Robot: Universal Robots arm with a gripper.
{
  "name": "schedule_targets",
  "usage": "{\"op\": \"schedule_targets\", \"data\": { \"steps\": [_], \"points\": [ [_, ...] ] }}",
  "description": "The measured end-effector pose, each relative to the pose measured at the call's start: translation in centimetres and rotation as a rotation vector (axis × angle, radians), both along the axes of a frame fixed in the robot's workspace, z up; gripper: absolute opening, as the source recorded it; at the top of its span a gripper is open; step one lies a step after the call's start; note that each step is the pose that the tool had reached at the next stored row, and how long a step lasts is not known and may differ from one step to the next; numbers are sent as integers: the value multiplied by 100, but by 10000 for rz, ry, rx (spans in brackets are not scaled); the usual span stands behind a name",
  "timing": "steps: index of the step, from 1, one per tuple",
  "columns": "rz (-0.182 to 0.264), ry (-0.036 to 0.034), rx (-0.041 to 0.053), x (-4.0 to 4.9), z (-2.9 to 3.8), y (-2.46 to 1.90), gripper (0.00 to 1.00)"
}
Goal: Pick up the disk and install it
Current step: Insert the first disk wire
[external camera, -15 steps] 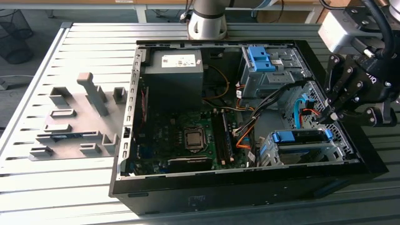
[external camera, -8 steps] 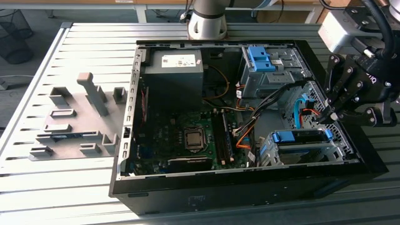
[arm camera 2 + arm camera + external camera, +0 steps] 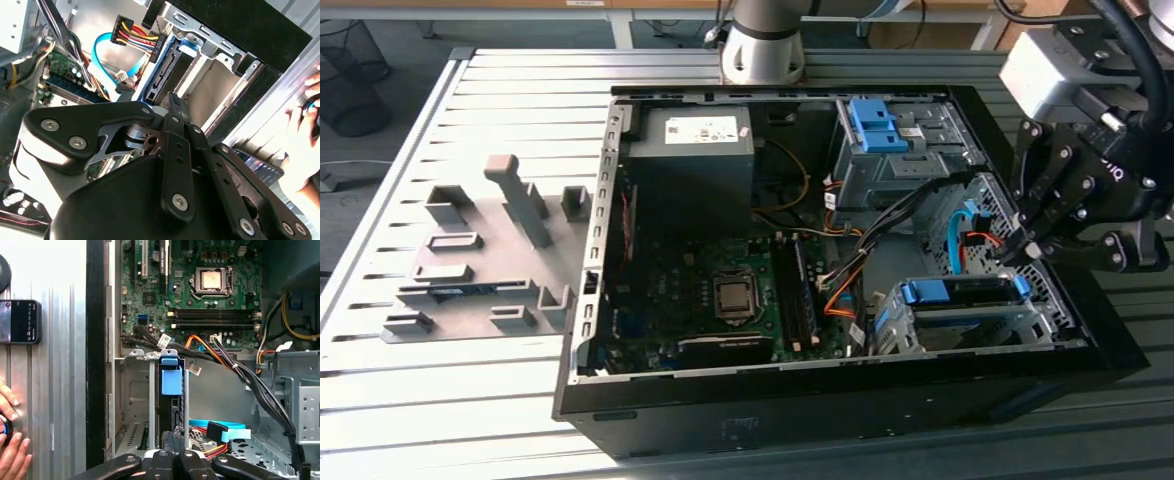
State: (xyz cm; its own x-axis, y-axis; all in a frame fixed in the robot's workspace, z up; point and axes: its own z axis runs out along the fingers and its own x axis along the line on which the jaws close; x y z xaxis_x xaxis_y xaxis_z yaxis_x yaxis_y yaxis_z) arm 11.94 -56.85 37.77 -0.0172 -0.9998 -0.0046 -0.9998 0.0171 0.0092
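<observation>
The disk (image 3: 961, 293) sits in the metal drive cage (image 3: 897, 322) at the near corner of the open computer case, on the exterior view's right, with its blue plastic frame facing up. In the first wrist view the disk (image 3: 170, 385) stands on edge between the cage rails. My gripper (image 3: 1014, 252) hangs just above and behind that cage. Its two fingers are pressed together, with their tips (image 3: 173, 439) at the disk's end by the cables. In the second wrist view the gripper (image 3: 172, 102) points at the disk's dark edge (image 3: 162, 75). I cannot tell whether the tips touch it.
The grey power-supply box (image 3: 691, 150) fills the case's far corner. A bare blue bracket (image 3: 874, 125) tops the upper bay. Cables (image 3: 225, 432) lie beside the cage. A grey fixture plate (image 3: 480, 260) rests on the table. A person's hand (image 3: 10, 450) and a phone (image 3: 20, 321) lie outside the case.
</observation>
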Motion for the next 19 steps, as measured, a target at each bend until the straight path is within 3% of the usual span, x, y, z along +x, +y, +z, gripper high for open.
{"op": "schedule_targets", "data": {
  "steps": [9, 16, 19],
  "points": [
    [10, 0, 2, 11, -40, 35, 11],
    [110, 0, -2, 25, -118, 58, 11],
    [117, 0, -10, 39, -131, 126, 11]
  ]
}}
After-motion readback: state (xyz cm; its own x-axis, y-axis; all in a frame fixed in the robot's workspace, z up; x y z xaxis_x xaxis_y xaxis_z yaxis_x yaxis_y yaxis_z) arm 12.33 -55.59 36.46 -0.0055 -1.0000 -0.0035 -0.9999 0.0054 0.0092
